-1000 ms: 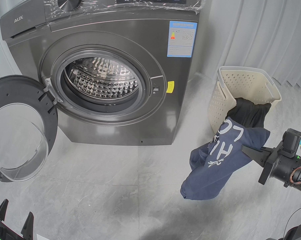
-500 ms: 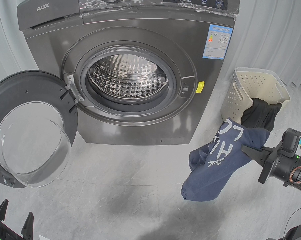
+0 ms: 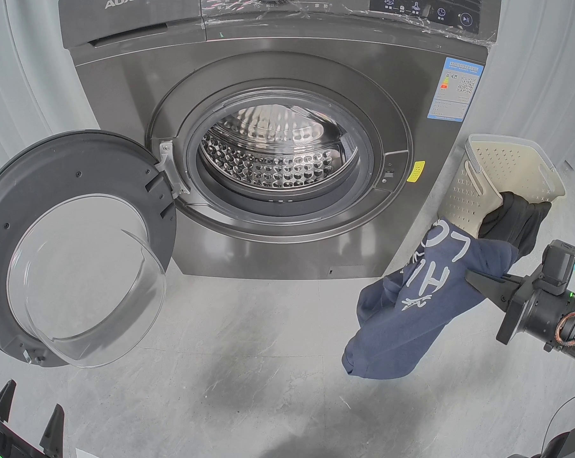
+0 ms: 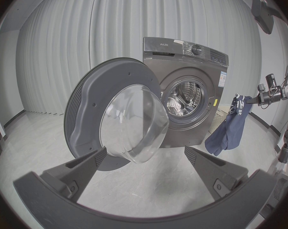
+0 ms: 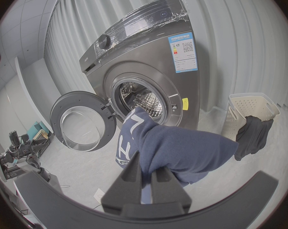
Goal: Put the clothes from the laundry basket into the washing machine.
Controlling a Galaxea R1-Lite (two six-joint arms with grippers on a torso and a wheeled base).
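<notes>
A grey front-loading washing machine [image 3: 275, 52] stands ahead with its round door [image 3: 77, 243] swung open to the left and the steel drum [image 3: 278, 144] showing. A navy garment with white lettering [image 3: 415, 300] hangs above the floor, and my right gripper [image 3: 484, 282] is shut on its upper edge, to the right of the machine. The same navy garment [image 5: 179, 150] drapes over the shut fingers [image 5: 164, 183] in the right wrist view. A cream laundry basket [image 3: 523, 170] stands right of the machine with a black garment [image 3: 516, 221] spilling over its rim. My left gripper [image 3: 27, 411] is open, low at the front left.
Pale pleated curtains [image 3: 542, 65] run behind the machine and basket. The grey floor [image 3: 236, 364] lies open in front of the machine. The open door with its glass bowl [image 4: 134, 121] juts out on the left side.
The head view has shifted, so the machine and basket sit further right in the picture. The right gripper still holds the navy garment at about the same height. The left gripper has moved sideways.
</notes>
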